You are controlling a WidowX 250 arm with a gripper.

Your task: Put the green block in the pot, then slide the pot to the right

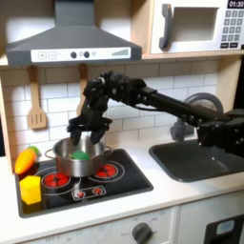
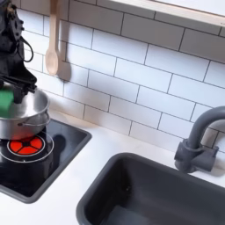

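The silver pot (image 1: 76, 162) stands between the two burners of the toy stove (image 1: 114, 186); in the second exterior view the pot (image 2: 26, 119) sits at the left edge. The green block (image 1: 80, 152) lies inside the pot, and the same block (image 2: 7, 100) shows just above the rim in the second exterior view. My gripper (image 1: 83, 140) hangs straight over the pot's mouth, fingers spread apart and open, tips at rim height just above the block. Part of the gripper (image 2: 12, 86) shows beside the block in the second exterior view.
A yellow block (image 1: 30, 189) and an orange carrot toy (image 1: 26, 159) lie left of the pot in the first exterior view. A wooden spatula (image 1: 36, 105) hangs on the tiled wall. The dark sink (image 1: 200, 157) and grey faucet (image 2: 198, 141) sit to the right of the stove.
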